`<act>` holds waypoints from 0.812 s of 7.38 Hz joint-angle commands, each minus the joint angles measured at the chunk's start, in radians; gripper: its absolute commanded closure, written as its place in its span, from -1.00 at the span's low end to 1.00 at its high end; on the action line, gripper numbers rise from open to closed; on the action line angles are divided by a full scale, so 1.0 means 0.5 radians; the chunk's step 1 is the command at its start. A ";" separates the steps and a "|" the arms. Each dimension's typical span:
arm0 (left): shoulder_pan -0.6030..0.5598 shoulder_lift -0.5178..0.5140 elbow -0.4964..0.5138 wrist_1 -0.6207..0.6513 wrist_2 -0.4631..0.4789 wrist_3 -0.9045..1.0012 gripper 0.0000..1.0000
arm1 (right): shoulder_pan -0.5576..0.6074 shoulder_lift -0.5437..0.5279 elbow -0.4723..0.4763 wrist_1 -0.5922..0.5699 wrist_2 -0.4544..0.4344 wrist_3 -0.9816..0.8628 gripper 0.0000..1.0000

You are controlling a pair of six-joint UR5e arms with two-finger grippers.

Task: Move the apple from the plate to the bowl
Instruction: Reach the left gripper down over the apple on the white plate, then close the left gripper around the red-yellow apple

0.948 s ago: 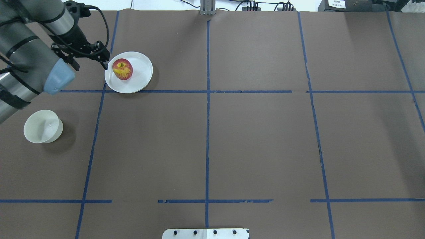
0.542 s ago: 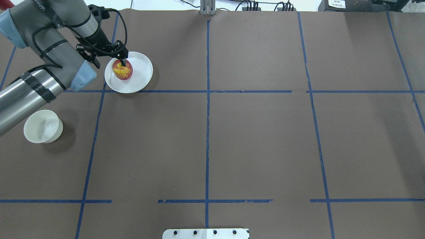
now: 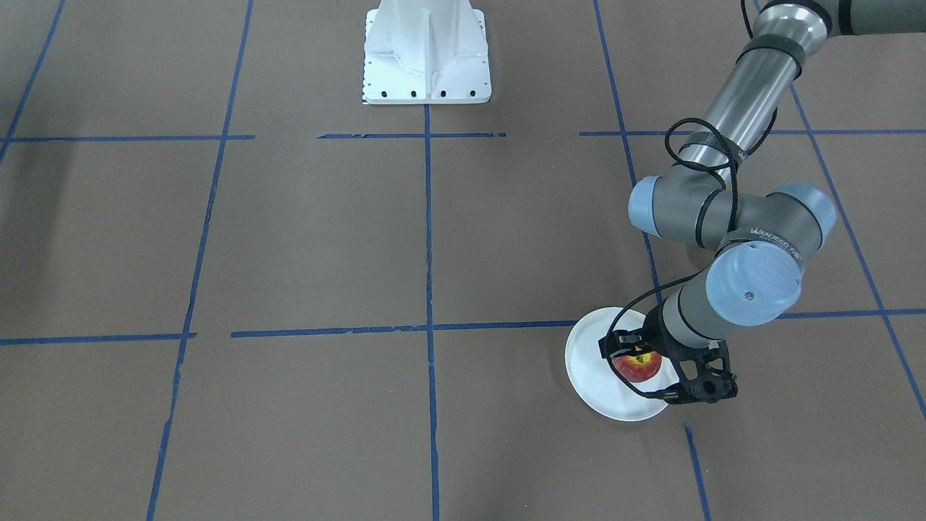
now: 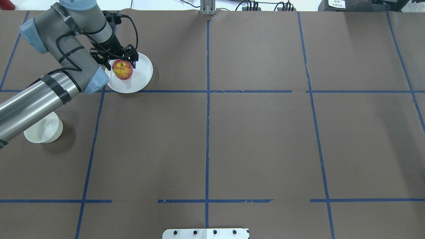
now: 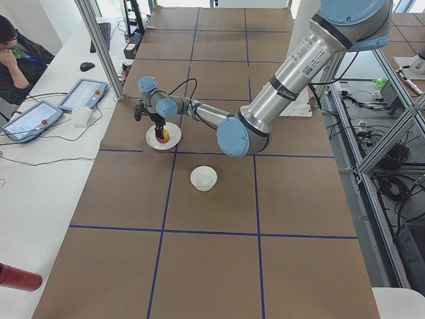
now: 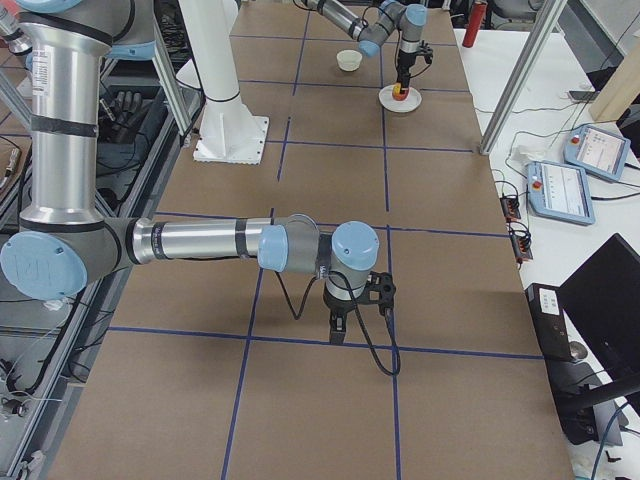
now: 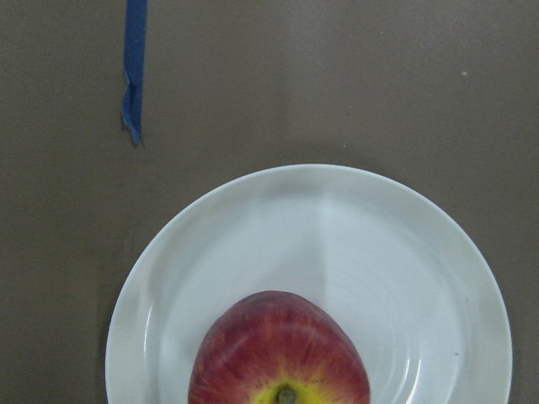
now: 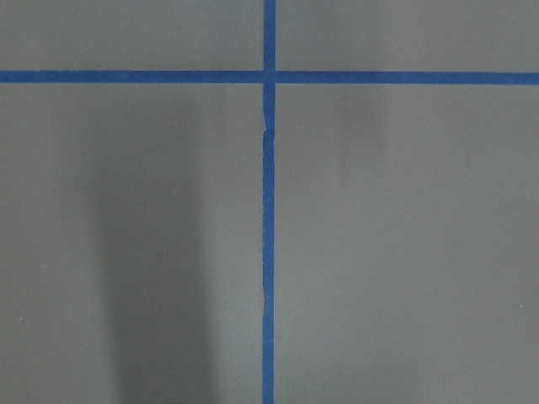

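Observation:
The red apple with its yellow-green stem hollow sits on the white plate at the far left of the table. My left gripper is open and hangs over the apple, one finger on each side, not closed on it. The front-facing view shows the same: the left gripper over the apple on the plate. In the left wrist view the apple lies at the bottom edge of the picture, and no fingers show. The white bowl stands empty, nearer the robot, partly under my left forearm. My right gripper shows in the exterior right view and is open.
Blue tape lines divide the brown table cover. The white robot base stands at the table's middle edge. The bowl stands about one plate width from the plate. An operator and tablets are on a side desk beyond the table's far edge.
My left arm has swung right, from beside the plate's left rim to over the apple. The gripper stays open. The apple, plate and bowl have not moved.

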 commanded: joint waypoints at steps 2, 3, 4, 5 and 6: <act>0.038 -0.003 0.122 -0.146 0.031 -0.021 -1.00 | -0.002 0.000 0.000 0.000 0.000 0.000 -1.00; 0.048 0.000 0.134 -0.181 0.059 -0.039 -1.00 | 0.001 0.000 0.000 0.000 0.000 0.000 -1.00; 0.051 0.000 0.134 -0.181 0.059 -0.040 -1.00 | -0.002 0.003 0.000 0.000 0.000 0.000 -1.00; 0.069 0.003 0.134 -0.181 0.062 -0.040 -0.78 | -0.002 0.000 0.000 0.000 0.000 0.000 -1.00; 0.066 0.003 0.134 -0.184 0.062 -0.030 -0.08 | -0.002 0.000 0.000 0.000 0.000 0.000 -1.00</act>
